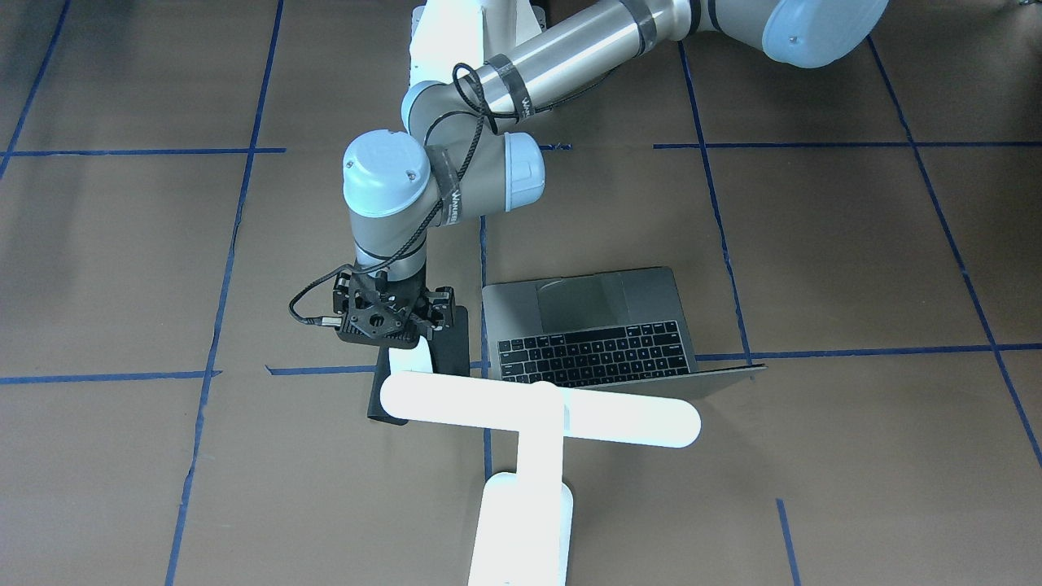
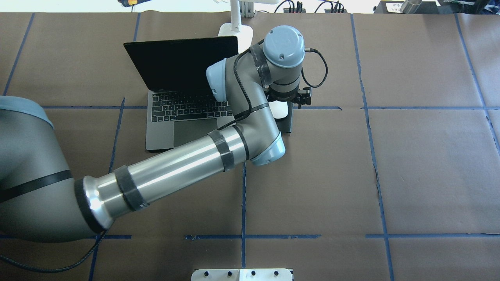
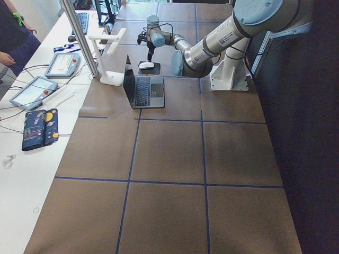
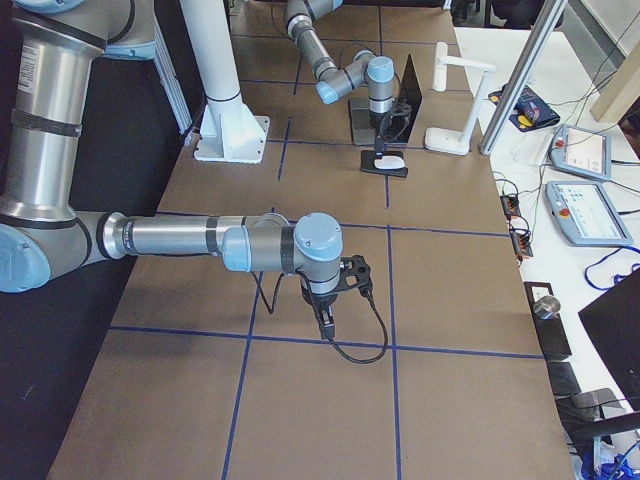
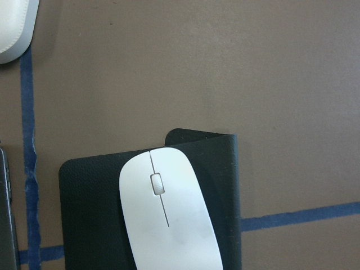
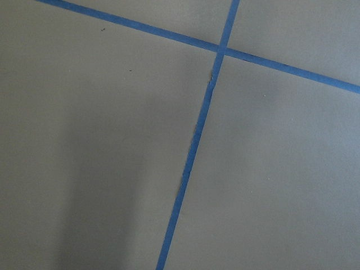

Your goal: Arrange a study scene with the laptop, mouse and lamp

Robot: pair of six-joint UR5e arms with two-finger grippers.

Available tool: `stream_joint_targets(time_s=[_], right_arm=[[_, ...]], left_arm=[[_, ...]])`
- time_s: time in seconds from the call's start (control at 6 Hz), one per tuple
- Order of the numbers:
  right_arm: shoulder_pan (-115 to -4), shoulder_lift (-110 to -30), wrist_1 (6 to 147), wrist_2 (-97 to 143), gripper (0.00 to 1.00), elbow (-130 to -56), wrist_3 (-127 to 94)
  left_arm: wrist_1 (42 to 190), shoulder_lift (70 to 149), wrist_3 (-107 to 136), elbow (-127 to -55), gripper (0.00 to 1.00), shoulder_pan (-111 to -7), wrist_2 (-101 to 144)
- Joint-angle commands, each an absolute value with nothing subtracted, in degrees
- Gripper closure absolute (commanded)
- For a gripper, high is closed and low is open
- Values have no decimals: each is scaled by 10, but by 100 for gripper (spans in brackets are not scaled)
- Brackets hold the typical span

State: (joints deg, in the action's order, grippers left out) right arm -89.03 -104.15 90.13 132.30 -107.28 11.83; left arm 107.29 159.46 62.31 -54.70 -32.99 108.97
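Note:
The laptop (image 1: 598, 325) stands open on the brown table, screen dark in the overhead view (image 2: 179, 66). The white mouse (image 5: 169, 216) lies on a black mat (image 5: 90, 225) right of the laptop; it also shows in the overhead view (image 2: 280, 110). My left gripper (image 1: 387, 317) hangs straight above the mouse, apart from it; I cannot tell its state. The white T-shaped lamp (image 1: 541, 411) stands behind the laptop and mat. My right gripper (image 4: 328, 322) points down over bare table, far from these things; I cannot tell its state.
The white bolted pedestal (image 4: 230, 135) stands at the robot's side of the table. Blue tape lines (image 6: 194, 140) cross the brown surface. A side table with tablets (image 4: 585, 200) and cables runs along the far edge. The lamp's base (image 5: 12, 28) shows near the mat.

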Motion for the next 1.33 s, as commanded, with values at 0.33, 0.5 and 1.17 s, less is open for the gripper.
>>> stream_joint_targets(time_s=[0.33,0.5,1.17], right_arm=[[-890,-1042,902,1324,0,-1073,99],[-890,-1042,902,1322,0,-1067,98],[-890,-1056,902,1364,0,-1059,98]], left_arm=[[872,1301,540,-1010,0,-344,1102],[848,1231,480,-1080,0,-371,1106],[813,1012,182,-1111,0,-660,1280]])
